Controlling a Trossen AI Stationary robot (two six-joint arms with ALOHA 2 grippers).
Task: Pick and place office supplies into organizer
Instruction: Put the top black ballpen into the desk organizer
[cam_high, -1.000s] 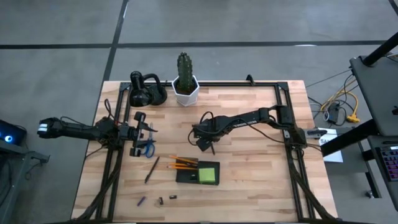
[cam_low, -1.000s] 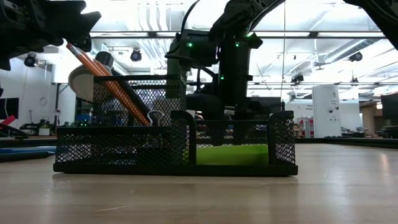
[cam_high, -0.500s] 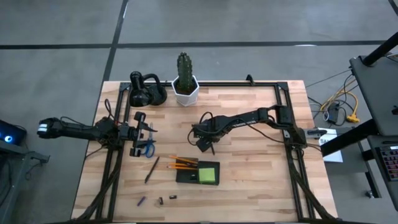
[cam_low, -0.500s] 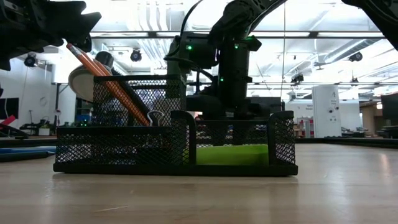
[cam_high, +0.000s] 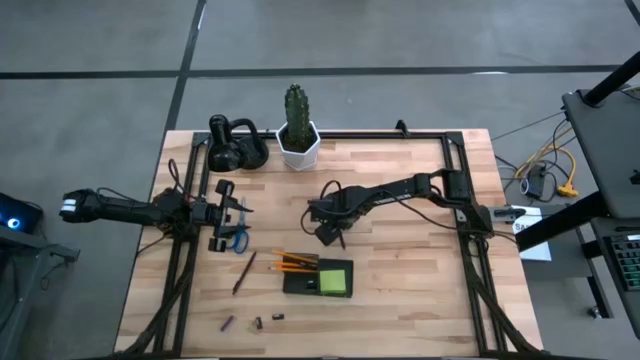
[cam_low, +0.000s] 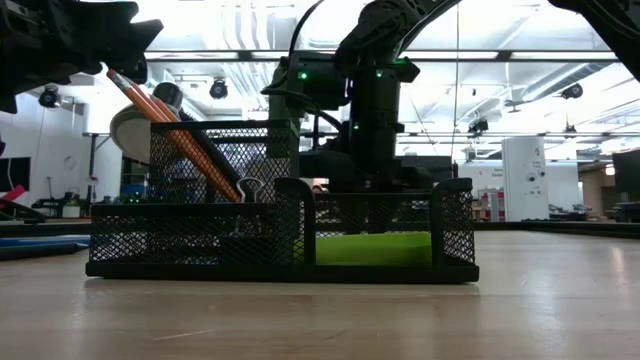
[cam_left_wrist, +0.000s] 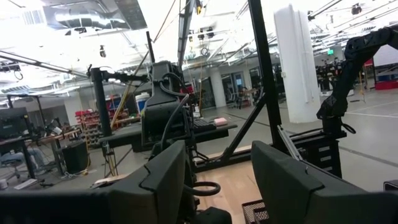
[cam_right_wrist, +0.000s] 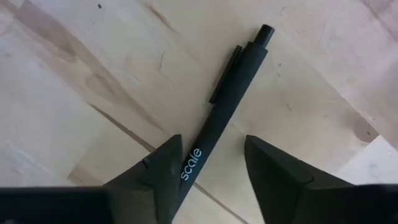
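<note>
Pen (cam_right_wrist: 224, 112) between right pincer (cam_right_wrist: 211, 168) fingers, on table

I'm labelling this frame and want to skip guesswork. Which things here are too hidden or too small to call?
- Right tool on the pen: right wrist view, the pen's lower end is hidden by the fingers; contact unclear.
- Small dark bits near the table's front edge: high view, too small to identify.
- Organizer: low view, mesh walls hide the left compartment's contents.
- Scissors: high view, partly covered by the left tool.
</note>
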